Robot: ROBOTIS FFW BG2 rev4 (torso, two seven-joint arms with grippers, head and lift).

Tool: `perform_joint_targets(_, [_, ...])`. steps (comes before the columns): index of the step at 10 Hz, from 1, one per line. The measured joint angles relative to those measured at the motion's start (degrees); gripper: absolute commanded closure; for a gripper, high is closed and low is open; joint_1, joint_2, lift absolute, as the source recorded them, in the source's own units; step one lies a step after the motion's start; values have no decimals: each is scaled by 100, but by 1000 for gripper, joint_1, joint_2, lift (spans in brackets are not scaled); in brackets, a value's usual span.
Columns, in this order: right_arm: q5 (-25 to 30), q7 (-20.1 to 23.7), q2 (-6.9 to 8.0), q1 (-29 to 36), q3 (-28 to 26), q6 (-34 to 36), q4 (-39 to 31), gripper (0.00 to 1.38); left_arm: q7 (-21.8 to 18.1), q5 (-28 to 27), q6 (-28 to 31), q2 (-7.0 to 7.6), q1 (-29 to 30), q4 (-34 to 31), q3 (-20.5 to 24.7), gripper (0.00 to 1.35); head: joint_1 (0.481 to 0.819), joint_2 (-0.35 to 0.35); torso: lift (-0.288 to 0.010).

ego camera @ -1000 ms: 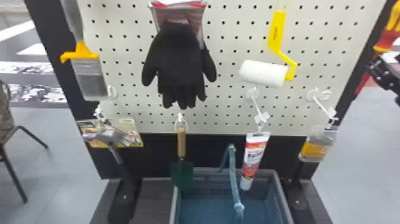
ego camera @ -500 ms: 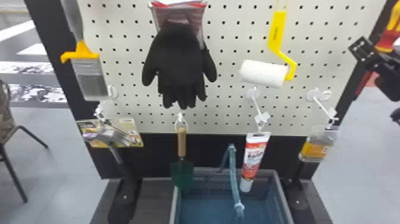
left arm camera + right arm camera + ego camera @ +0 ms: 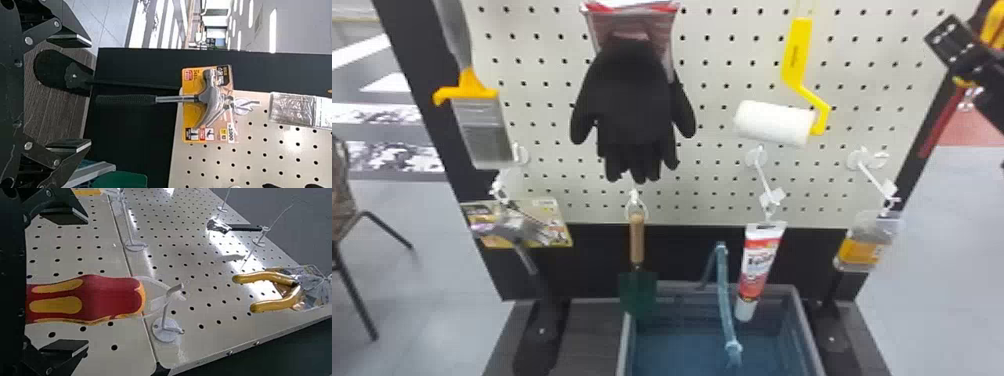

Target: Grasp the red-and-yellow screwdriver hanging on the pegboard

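At the upper right of the head view, my right gripper [image 3: 966, 62] is in front of the screwdriver, whose red shaft [image 3: 941, 122] slants down beneath it. The right wrist view has the red-and-yellow handle [image 3: 111, 295] hanging by a loop from a white hook. My right gripper [image 3: 80, 282] is open there, one finger on each side of the handle, with gaps between. Part of the handle is hidden behind the gripper's body. My left gripper [image 3: 84, 93] stands open in the left wrist view, nothing between its fingers, near a hanging hammer [image 3: 209, 96].
Black gloves [image 3: 634, 110], a paint roller [image 3: 774, 122], a brush [image 3: 482, 127], a trowel [image 3: 637, 240] and a tube [image 3: 757, 265] hang around the pegboard [image 3: 717, 70]. A blue-grey crate [image 3: 804, 330] stands below. Yellow-handled pliers [image 3: 274, 303] hang beyond the screwdriver.
From the right edge of the head view, my right gripper has come farther in, leftward and slightly up, and now covers part of the screwdriver. The hanging tools have kept their places.
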Motion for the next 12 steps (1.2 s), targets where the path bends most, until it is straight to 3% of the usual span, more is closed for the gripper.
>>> perform_joint_targets(5, [-25,-204,-15,133,-96,155,-158,1004,0,0,28,8,41,-26,17,383,549,0,-100])
perform_joint_targets(6, [-18,-272,-13,170,-116,179,-217,1030,0,1,35,8,52,-31,18,383,549,0,-100])
perform_joint_targets(7, [7,-288,-13,190,-129,204,-272,1213,0,6,38,6,57,-37,20,383,549,0,-100])
perform_joint_targets(12, [141,-398,18,281,-260,283,-442,1194,0,9,56,0,59,-49,19,383,549,0,-100])
